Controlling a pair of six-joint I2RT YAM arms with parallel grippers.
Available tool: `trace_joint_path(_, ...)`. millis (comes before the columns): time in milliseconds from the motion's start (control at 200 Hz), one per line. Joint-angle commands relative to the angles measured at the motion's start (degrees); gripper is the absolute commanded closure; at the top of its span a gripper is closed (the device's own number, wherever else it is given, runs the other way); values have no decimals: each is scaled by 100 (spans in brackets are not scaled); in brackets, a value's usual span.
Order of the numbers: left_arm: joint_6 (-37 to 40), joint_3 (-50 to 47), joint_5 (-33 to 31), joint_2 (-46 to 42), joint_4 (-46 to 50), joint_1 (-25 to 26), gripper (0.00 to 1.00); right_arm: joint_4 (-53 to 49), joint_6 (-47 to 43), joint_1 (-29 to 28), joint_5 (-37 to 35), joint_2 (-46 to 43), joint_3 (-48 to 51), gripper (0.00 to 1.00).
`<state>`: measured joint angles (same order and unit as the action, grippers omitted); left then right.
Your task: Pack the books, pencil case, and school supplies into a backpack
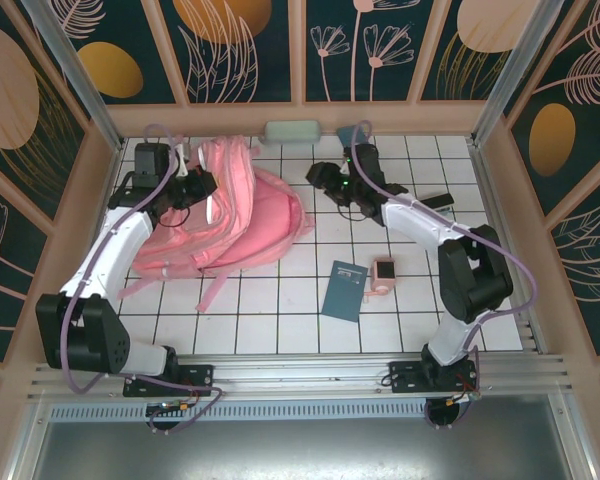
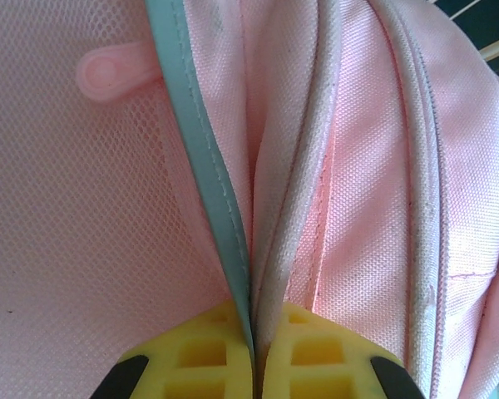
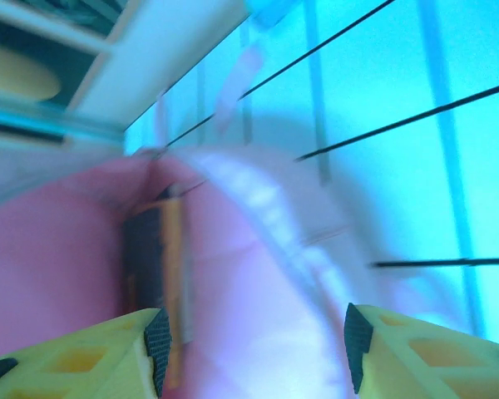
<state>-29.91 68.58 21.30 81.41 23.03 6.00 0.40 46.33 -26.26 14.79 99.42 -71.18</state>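
The pink backpack (image 1: 242,215) lies on the left half of the table. My left gripper (image 1: 202,186) is shut on its opening rim; in the left wrist view the yellow fingers (image 2: 208,353) pinch the grey-blue binding and pale piping of the backpack (image 2: 374,166). My right gripper (image 1: 318,178) hovers at the bag's right edge, open (image 3: 254,341) and holding nothing. Edges of books (image 3: 154,258), dark and yellow, stand blurred inside the backpack (image 3: 58,249). A dark teal book (image 1: 344,289), a pink cube (image 1: 384,271) and a black bar (image 1: 437,201) lie on the table. The pencil case (image 1: 292,131) rests by the far wall.
A small teal pad (image 1: 352,133) leans near the far wall beside the pencil case. Pink straps (image 1: 212,288) trail from the bag toward the near edge. The wooden frame walls (image 1: 500,190) close in the white tiled table (image 1: 280,320) on three sides.
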Motion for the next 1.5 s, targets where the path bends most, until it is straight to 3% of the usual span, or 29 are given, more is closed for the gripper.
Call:
trace_joint_path(0, 587, -133, -1154, 5, 86, 200, 98, -788, -451, 324, -410, -206, 34, 41)
trace_joint_path(195, 783, -423, -1068, 174, 88, 540, 82, -1261, -798, 699, -302, -112, -97, 41)
trace_joint_path(345, 792, -398, -820, 62, 182, 584, 50, -1666, -866, 732, -289, -387, 60, 40)
trace_joint_path(440, 946, -283, -1059, -74, 327, 769, 39, -1949, -993, 659, -245, -766, 262, 41)
trace_joint_path(525, 1238, 29, -1647, 16, 716, 1302, 37, -2269, -1159, 432, -343, -1164, 432, 41)
trace_joint_path(586, 1249, 112, -1707, 29, 791, 1620, 37, -2532, -1209, 220, -344, -1385, 508, 40)
trace_joint_path(771, 444, -410, -623, -344, -36, 1941, 36, -3333, -1188, -564, -318, -1785, 657, 40)
trace_joint_path(996, -71, -1124, -27, -347, -841, 2562, 35, -3899, -584, -1415, -689, -2166, 1350, 39)
trace_joint_path(1191, -651, -1943, 419, -111, -1891, 2958, 34, -4053, -52, -1494, -851, -2758, 2278, 34)
trace_joint_path(1326, -706, -1936, 640, 573, -2238, 3549, 33, -3691, 254, -1472, -646, -3105, 2986, 31)
trace_joint_path(1491, -1294, -2275, 1044, 1124, -3208, 3753, 32, -2965, 453, -1470, -380, -3101, 3652, 31)
